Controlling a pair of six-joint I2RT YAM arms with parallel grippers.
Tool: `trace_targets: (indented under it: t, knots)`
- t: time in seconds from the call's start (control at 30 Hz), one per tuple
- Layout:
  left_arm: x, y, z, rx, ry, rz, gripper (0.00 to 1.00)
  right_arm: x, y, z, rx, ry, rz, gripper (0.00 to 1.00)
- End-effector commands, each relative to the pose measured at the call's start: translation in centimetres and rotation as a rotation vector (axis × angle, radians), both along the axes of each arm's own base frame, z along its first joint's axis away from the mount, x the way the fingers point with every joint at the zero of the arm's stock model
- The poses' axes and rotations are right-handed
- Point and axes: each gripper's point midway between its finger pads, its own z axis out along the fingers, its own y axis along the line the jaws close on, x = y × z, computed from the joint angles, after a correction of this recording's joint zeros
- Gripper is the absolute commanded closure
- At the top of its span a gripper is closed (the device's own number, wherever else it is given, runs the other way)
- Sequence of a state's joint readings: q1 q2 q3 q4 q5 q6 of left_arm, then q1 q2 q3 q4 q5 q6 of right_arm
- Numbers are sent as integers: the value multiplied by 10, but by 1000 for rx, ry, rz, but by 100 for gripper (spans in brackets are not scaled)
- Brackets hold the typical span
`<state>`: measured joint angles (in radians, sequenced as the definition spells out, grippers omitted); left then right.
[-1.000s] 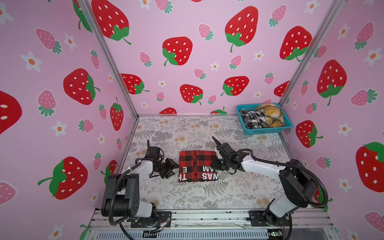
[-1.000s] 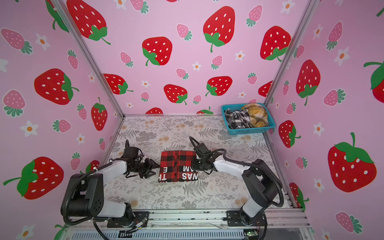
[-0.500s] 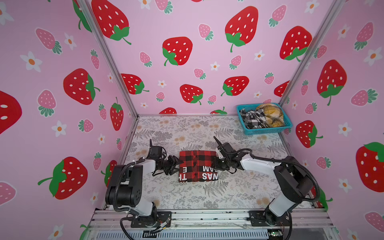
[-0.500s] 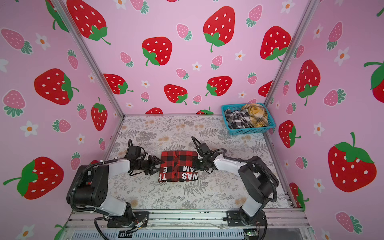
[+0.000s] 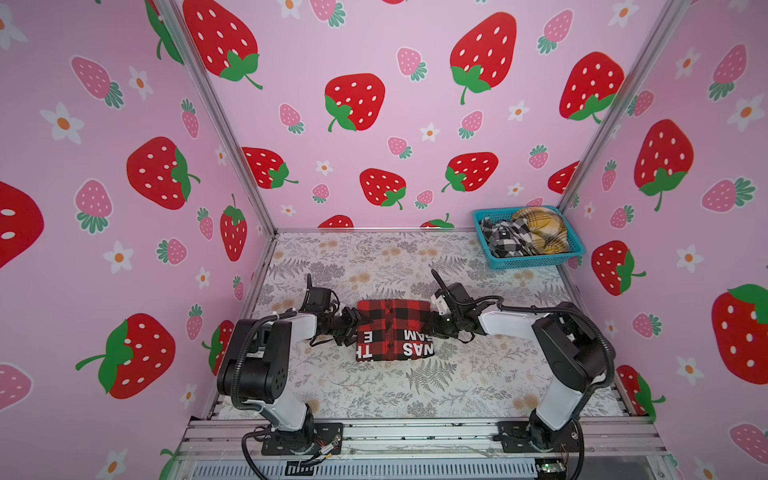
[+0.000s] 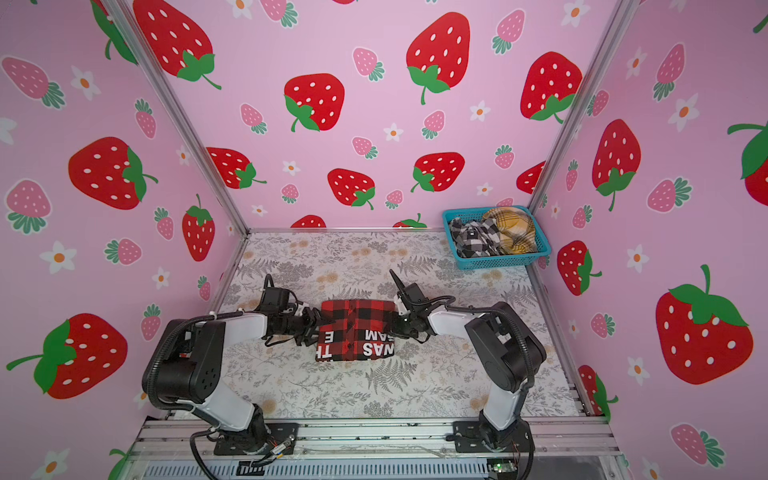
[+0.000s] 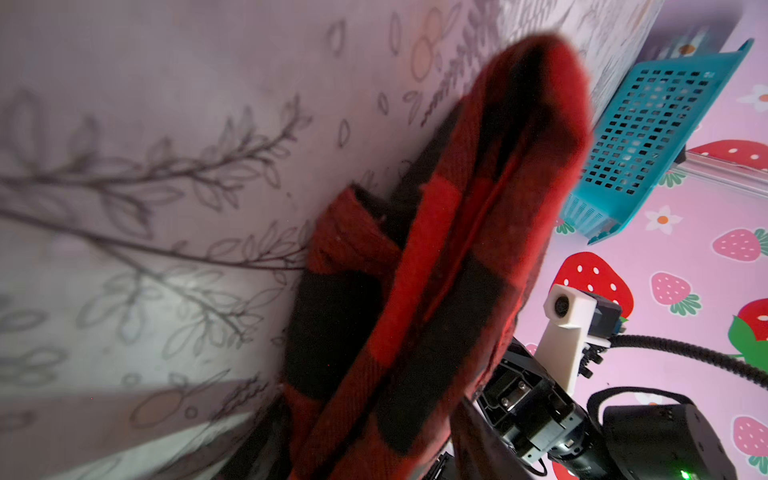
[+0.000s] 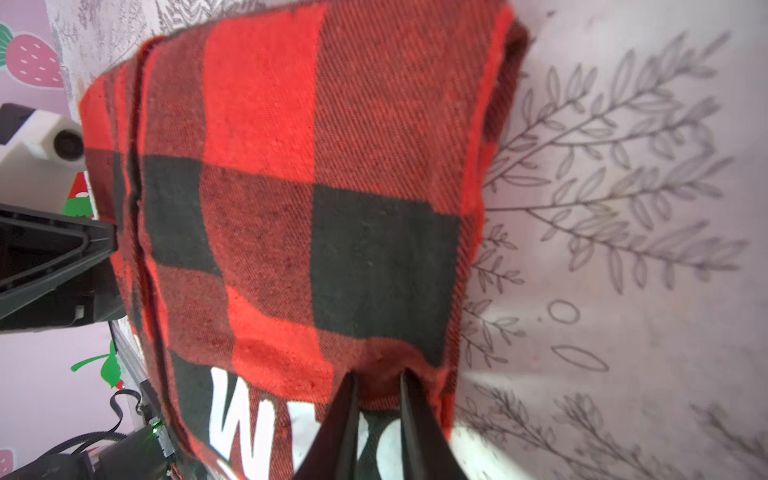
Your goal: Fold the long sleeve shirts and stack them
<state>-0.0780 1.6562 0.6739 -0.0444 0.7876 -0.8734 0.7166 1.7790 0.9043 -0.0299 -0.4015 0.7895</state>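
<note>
Counter: covered in a pale sheet printed with grey ferns, leafy sprigs and small tan blossoms; the same print fills much of both wrist views.
Basket: teal plastic with perforated walls, rectangular, standing on the counter in the far right corner, close to the back and right walls; it shows in both top views.
Back wall: pink, with large red strawberries, smaller pink ones and white flowers.
Side walls: same strawberry print, left and right.
Corner posts: bare metal, running up where the walls meet.
Front rail: aluminium extrusion along the counter's near edge.
</note>
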Motion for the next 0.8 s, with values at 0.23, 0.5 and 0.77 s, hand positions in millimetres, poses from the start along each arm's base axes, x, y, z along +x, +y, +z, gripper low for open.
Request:
trace_targets:
  t: [0.23,0.5,0.77]
  knots:
    - [-20,-2,-43,96,138,49,64,-10,-10,-36,-99,82,36,78]
    - [9,-6,3,80,22,54,83,-7,-11,-18,-86,50,34,78]
    - [27,-3,37,133,-52,25,100,3,-10,31,-49,-50,24,78]
